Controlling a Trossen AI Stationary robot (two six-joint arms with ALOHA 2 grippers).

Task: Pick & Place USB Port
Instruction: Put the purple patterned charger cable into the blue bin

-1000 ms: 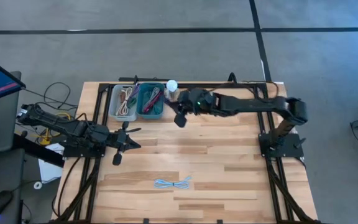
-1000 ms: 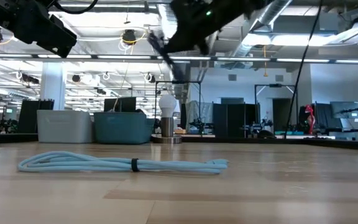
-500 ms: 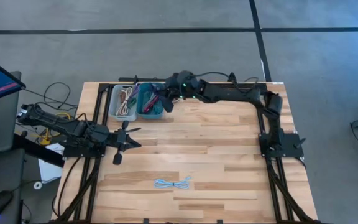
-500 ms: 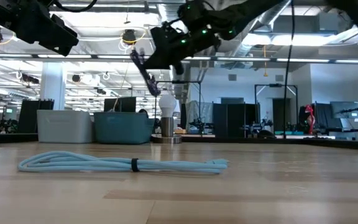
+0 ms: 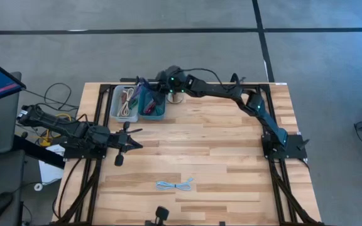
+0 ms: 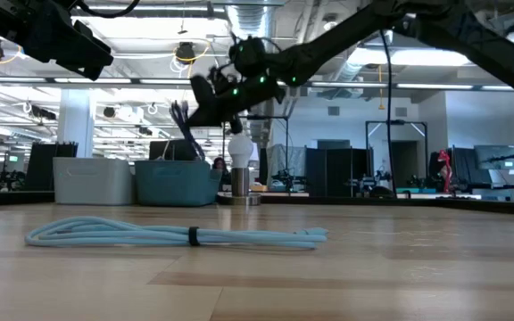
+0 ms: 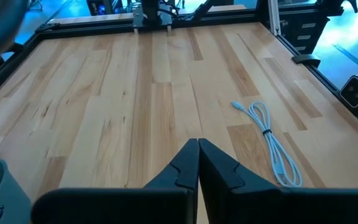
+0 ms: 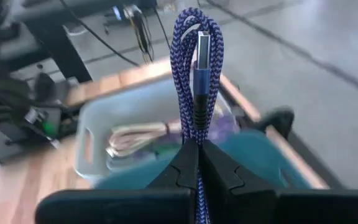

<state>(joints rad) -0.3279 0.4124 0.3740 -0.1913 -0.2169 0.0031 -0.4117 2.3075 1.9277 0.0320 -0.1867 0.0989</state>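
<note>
1. Two dark arms work at one wooden table [image 5: 231, 157] of pale planks in a black frame.
2. The right gripper [image 5: 144, 88] is clenched on a blue-and-purple braided cable [image 8: 196, 68], folded into a loop with its metal USB plug showing between the strands; the closed jaws pinch the loop low down. In the high view it hangs at about 11 o'clock from the table's middle, over the teal bin [image 5: 153, 102].
3. The left gripper [image 5: 129, 136] rests at roughly 9 o'clock near the table's left edge, its fingers pressed together with nothing between them.
4. Two bins stand side by side at the far edge: a whitish-grey plastic bin [image 5: 124, 103] with a handle slot, holding a coil of light cable, and the teal bin just beside it at 3 o'clock, holding reddish and purple cables. Both are rectangular with smooth walls.
5. One light-blue cable [image 5: 175, 184] lies on the bare planks at 6 o'clock from the table's middle, well apart from both grippers. It is smooth, bundled in long loops and cinched by a dark tie near its middle.
6. One white bulb-shaped object [image 6: 240, 148] on a metallic base stands just beside the teal bin, partly under the right arm in the high view.
</note>
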